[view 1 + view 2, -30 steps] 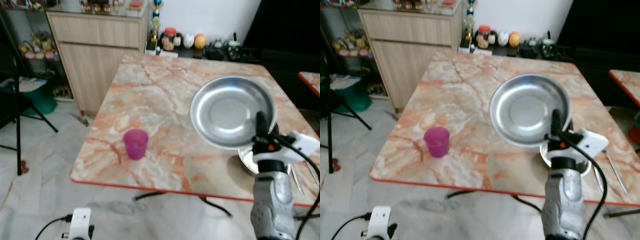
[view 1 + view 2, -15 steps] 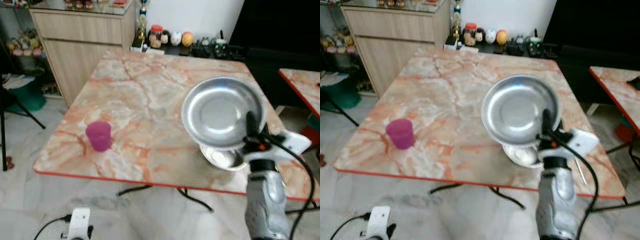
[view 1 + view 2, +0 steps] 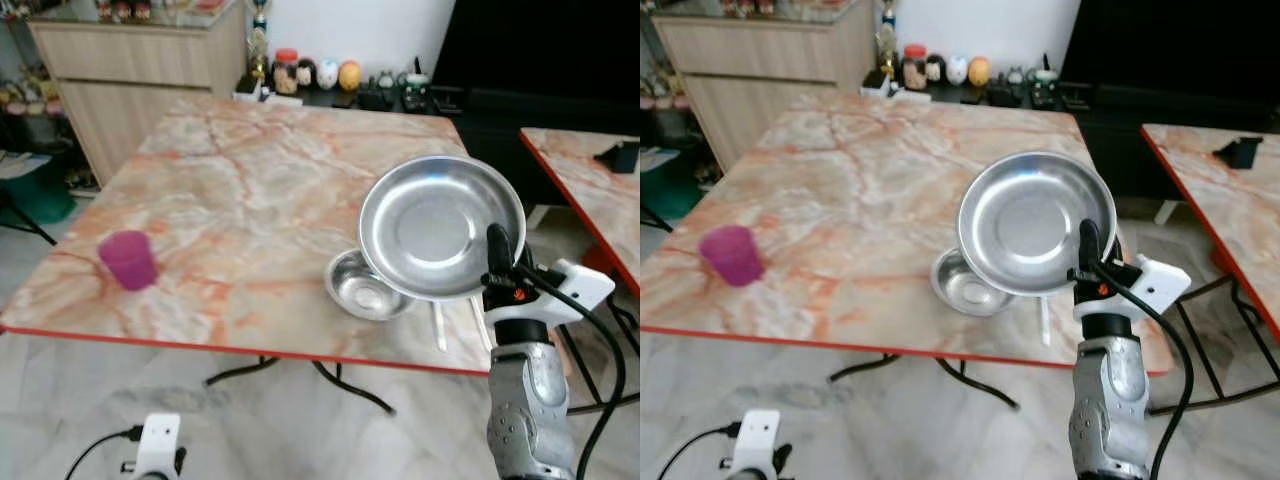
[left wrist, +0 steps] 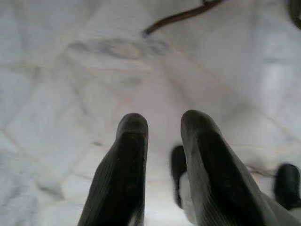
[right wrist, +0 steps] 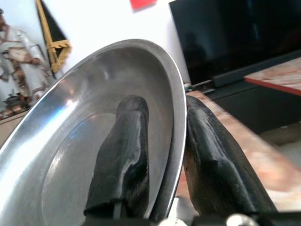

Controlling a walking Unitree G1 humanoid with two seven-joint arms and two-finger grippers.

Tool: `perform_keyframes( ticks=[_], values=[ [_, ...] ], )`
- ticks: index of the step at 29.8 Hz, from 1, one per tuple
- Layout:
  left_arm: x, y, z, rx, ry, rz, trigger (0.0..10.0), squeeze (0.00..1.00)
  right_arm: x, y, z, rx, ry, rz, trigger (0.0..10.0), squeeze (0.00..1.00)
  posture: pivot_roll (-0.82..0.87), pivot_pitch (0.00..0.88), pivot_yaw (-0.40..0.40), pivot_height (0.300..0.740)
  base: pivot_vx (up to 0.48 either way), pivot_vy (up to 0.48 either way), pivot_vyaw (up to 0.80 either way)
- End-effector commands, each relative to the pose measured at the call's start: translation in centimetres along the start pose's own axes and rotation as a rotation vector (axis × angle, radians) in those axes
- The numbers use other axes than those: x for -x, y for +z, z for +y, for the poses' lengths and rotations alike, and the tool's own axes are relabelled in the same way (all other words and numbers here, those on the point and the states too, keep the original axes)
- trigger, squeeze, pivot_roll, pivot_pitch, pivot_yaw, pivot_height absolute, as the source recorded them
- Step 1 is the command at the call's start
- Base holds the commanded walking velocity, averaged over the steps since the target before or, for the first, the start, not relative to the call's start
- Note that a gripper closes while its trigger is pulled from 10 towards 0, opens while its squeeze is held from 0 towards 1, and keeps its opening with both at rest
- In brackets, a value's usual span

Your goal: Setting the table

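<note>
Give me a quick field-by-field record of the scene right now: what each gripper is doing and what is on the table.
right gripper: shut on the rim of the round silver metal plate, held tilted above the table's near right part
left gripper: hangs idle over the pale marble floor, holding nothing
table: orange-veined marble table with red edge
small silver metal bowl: on the table, partly behind the held plate
purple plastic cup: upright near the table's left front corner
cutlery: thin metal pieces beside the bowl, too small to identify
</note>
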State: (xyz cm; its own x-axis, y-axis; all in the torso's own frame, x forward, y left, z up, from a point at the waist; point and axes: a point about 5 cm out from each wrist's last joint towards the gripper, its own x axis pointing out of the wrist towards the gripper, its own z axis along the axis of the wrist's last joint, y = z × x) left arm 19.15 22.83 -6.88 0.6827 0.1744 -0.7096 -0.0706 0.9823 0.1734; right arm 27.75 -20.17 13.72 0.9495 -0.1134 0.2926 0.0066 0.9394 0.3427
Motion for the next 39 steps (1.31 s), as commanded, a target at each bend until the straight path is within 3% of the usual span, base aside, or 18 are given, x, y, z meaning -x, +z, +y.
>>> perform_keyframes(
  ticks=[1, 11, 17, 32, 39],
  values=[
    [0.1, -0.6, -0.4, -0.016, -0.015, 0.023, 10.0, 0.0, -0.2, 0.7, 0.0, 0.005, 0.002, -0.033, 10.0, 0.0, 0.03, 0.0, -0.055, 0.724, 0.0, -0.304, 0.0],
    [0.1, -0.4, -0.5, -0.036, -0.03, 0.016, 10.0, 0.0, -0.9, 0.6, 0.6, 0.029, 0.008, -0.037, 10.0, 0.0, 0.02, 0.0, -0.045, 0.724, 0.0, -0.301, 0.09],
    [0.1, -0.4, -0.8, -0.034, -0.033, 0.013, 10.0, 0.0, -0.8, 0.4, -0.1, 0.018, -0.036, -0.024, 10.0, 0.0, 0.02, 0.0, -0.046, 0.724, 0.0, -0.3, 0.15],
    [0.0, 0.0, -0.5, -0.032, -0.026, 0.006, 10.0, 0.0, -1.4, 0.4, 0.2, 0.015, -0.046, -0.024, 10.0, 0.0, 0.03, 0.0, -0.052, 0.724, 0.0, -0.299, 0.0],
    [0.0, 0.0, -0.5, -0.033, -0.028, 0.007, 10.0, 0.0, -1.3, 0.3, -0.2, 0.063, -0.057, -0.006, 10.0, 0.0, 0.03, 0.0, -0.05, 0.724, 0.0, -0.292, 0.34]
  ],
)
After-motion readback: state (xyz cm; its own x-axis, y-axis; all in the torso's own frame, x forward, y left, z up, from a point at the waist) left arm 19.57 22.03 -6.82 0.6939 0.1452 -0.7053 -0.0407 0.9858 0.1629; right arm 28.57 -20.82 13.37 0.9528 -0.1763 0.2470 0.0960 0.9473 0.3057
